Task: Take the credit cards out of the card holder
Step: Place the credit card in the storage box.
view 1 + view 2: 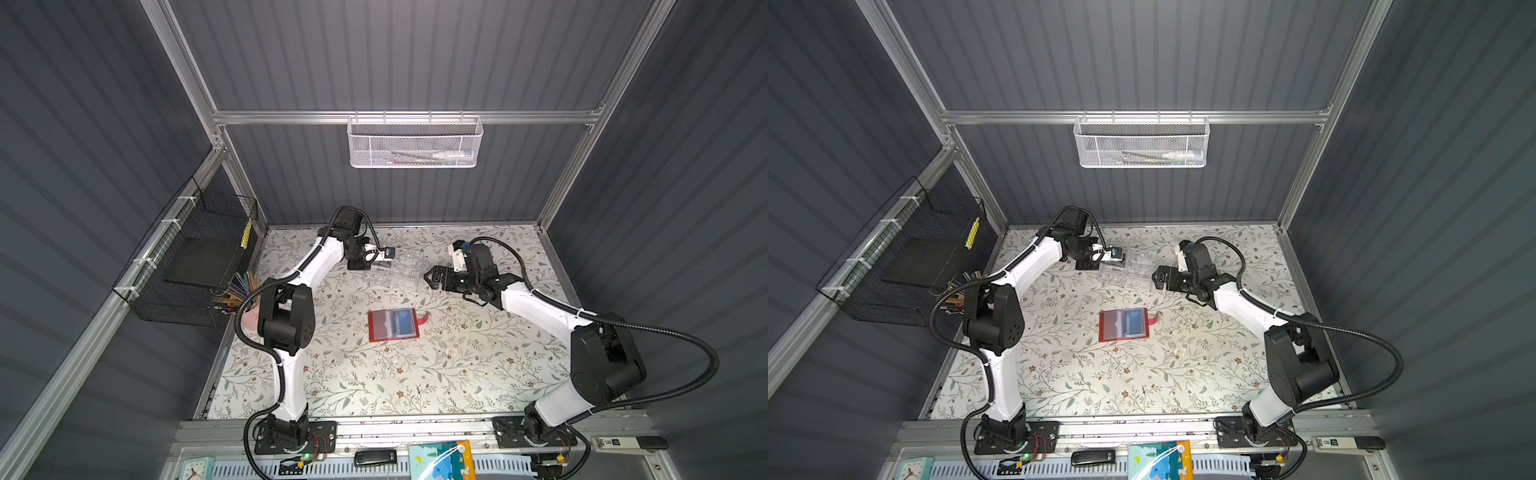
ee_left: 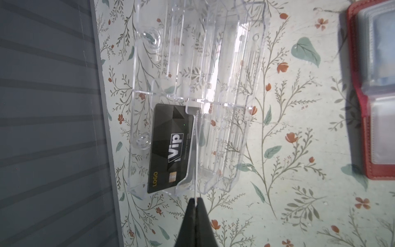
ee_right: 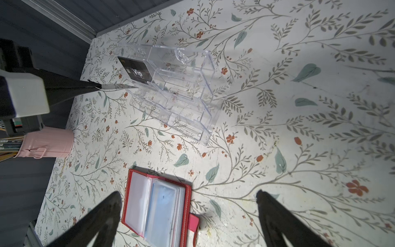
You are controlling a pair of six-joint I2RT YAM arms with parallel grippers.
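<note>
The card holder (image 1: 392, 325) lies open and flat near the middle of the worktop (image 1: 374, 382), red cover down, clear sleeves up, its strap tab (image 1: 423, 319) sticking out to one side. A bluish card (image 3: 162, 205) sits inside the sleeve on the tab side. The black card (image 2: 171, 145) with white "Vip" lettering lies face up in a clear organizer (image 2: 213, 64) near the worktop's far edge. My left gripper (image 2: 196, 200) pinches a third card (image 3: 115, 86), seen edge-on from my left wrist, its free end reaching the organizer just beside the black card.
</note>
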